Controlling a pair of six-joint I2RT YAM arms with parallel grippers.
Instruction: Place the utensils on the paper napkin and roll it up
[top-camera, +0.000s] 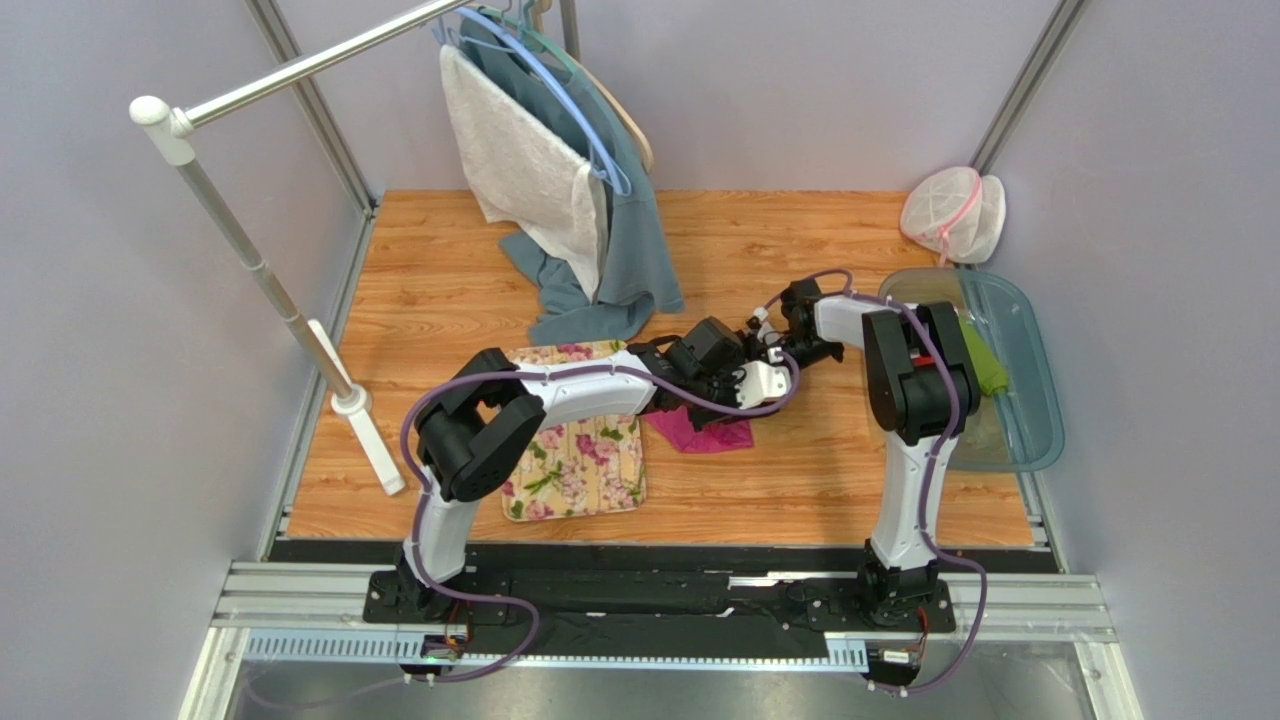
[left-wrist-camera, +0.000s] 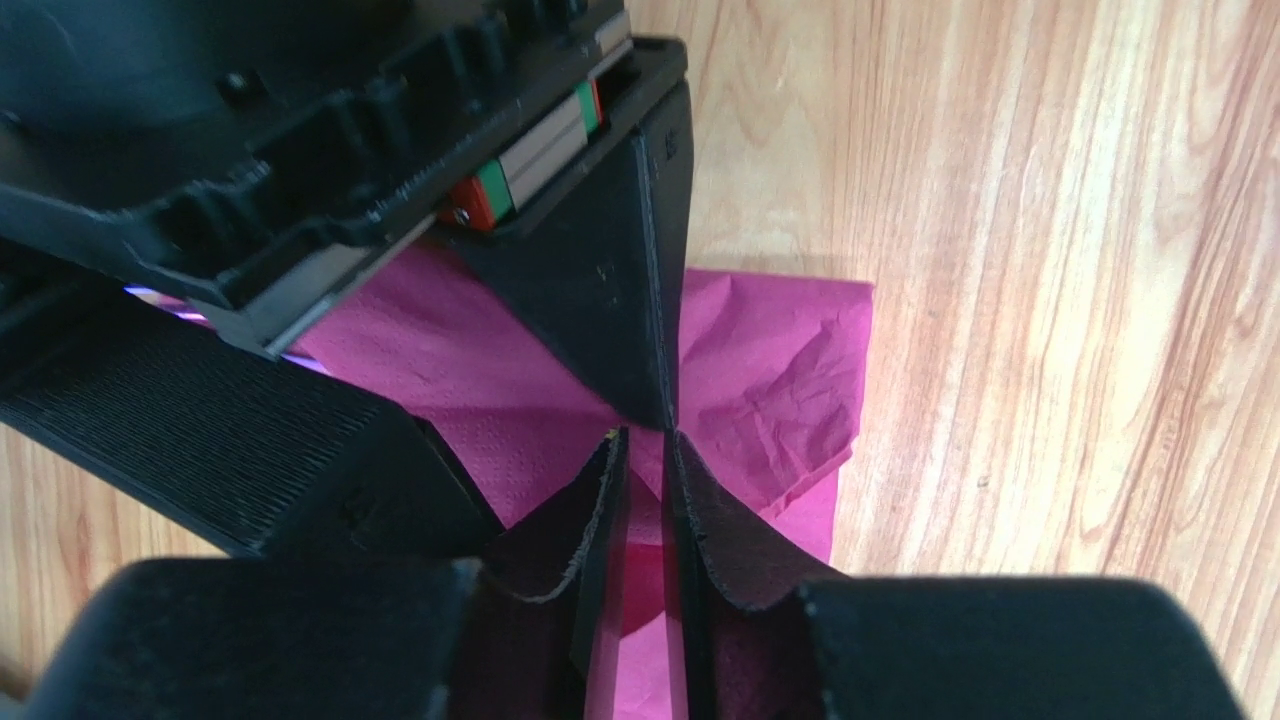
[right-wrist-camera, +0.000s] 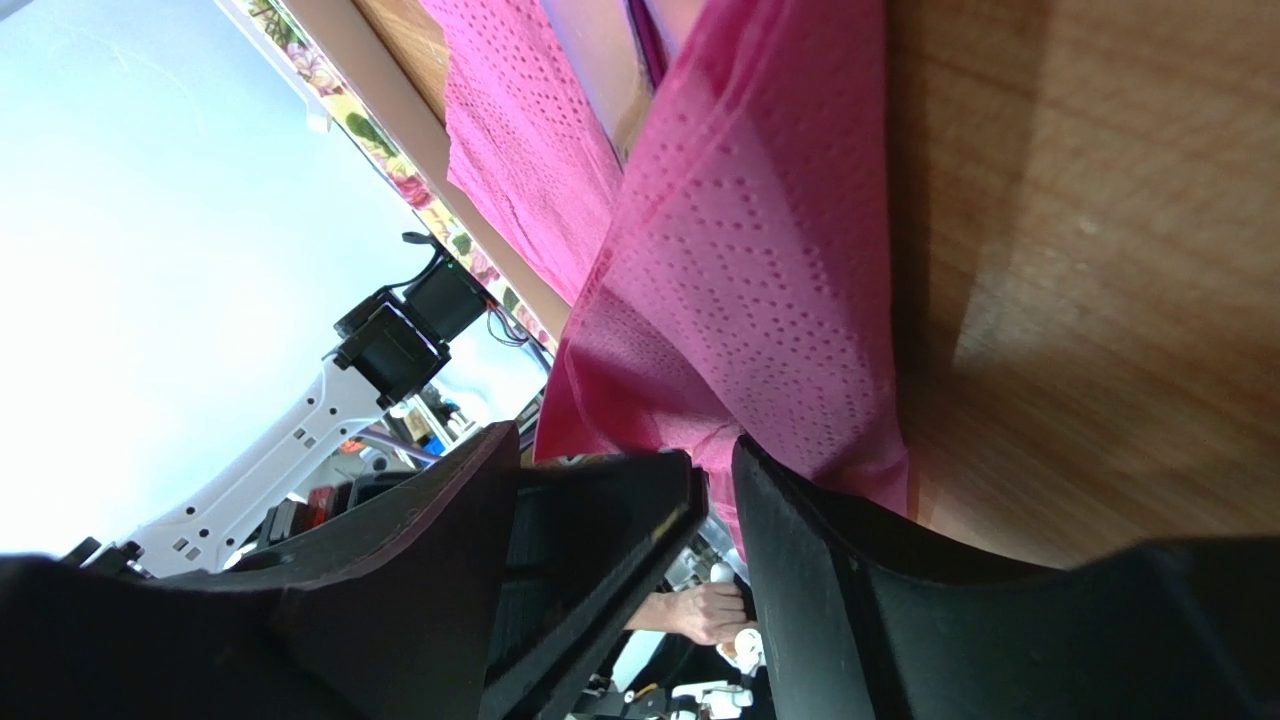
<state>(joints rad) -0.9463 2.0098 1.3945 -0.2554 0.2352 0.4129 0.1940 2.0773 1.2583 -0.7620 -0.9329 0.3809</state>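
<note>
Near the middle of the wooden worktop (top-camera: 842, 480), just beside the right edge of the flowered mat (top-camera: 579, 473), lies the paper napkin (top-camera: 706, 434), a magenta sheet, creased and folded over on itself, with one corner pointing out over bare wood. Both arms reach in over it and meet above it. The left gripper (left-wrist-camera: 642, 450) points down at the sheet, its jaws drawn in to a narrow slit with a strip of pink showing in it; whether they actually pinch the paper cannot be told. The right gripper (right-wrist-camera: 624, 450) comes in from the far side, and in the left wrist view one of its fingers (left-wrist-camera: 646, 300) ends in a point right at the tips of the left fingers. Its jaws stand apart, and in its own view a raised, dotted fold of the napkin runs down into the gap and lies against one finger. Behind the mat a grey-blue cloth (top-camera: 631, 263) and a white towel (top-camera: 519, 158) hang from hangers on a rail, the cloth's hem trailing on the wood. A white rack pole (top-camera: 248, 263) leans at the left side. At the far right corner sits a pale mesh bag (top-camera: 950, 215), and near it a translucent tray (top-camera: 1037, 405) lies along the right edge.
</note>
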